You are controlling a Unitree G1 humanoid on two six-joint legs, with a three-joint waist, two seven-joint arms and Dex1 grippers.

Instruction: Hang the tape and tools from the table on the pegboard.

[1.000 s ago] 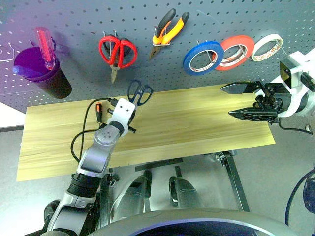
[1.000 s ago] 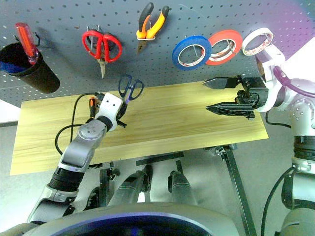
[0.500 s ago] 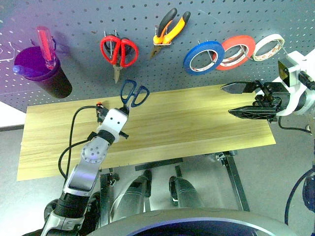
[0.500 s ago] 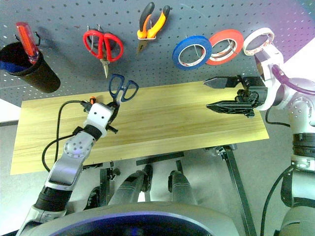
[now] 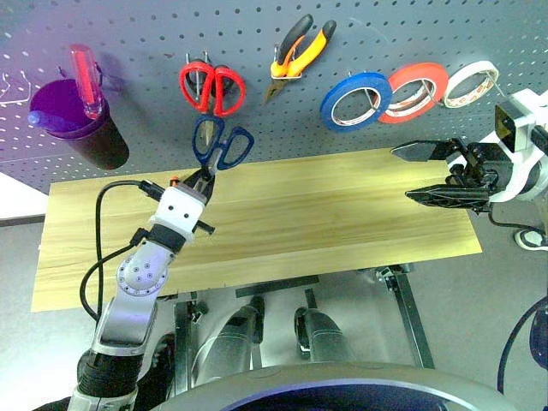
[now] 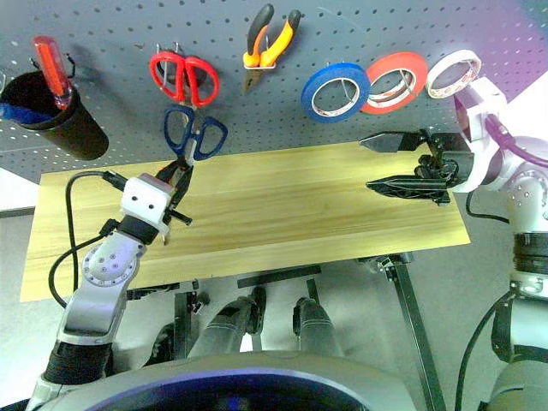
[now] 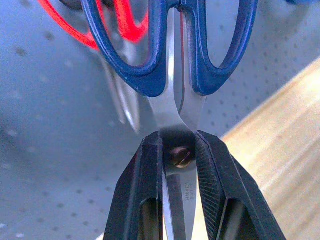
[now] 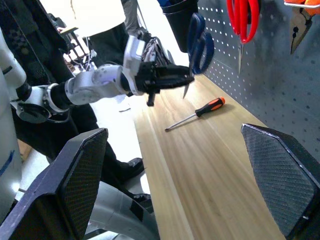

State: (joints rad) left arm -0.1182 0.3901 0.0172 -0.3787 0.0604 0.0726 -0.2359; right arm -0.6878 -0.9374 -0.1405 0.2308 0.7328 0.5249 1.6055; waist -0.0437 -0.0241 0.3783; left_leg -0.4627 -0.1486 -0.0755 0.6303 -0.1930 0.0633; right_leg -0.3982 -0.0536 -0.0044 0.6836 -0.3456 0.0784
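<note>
— What's the left gripper got?
— Blue scissors, pinched tight at the pivot; handles stand up past the fingertips, right in front of the pegboard, just under the red scissors.
— And the right gripper?
— Jaws spread wide, nothing between them, over the table's end.
— The rest?
— Blue tape and pliers hang on the board. A small screwdriver lies on the wood just below the left jaws.

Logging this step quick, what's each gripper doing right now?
Left gripper: shut on the blue-handled scissors, fingers clamped at the pivot, handles up near the pegboard.
Right gripper: open, holding nothing.
</note>
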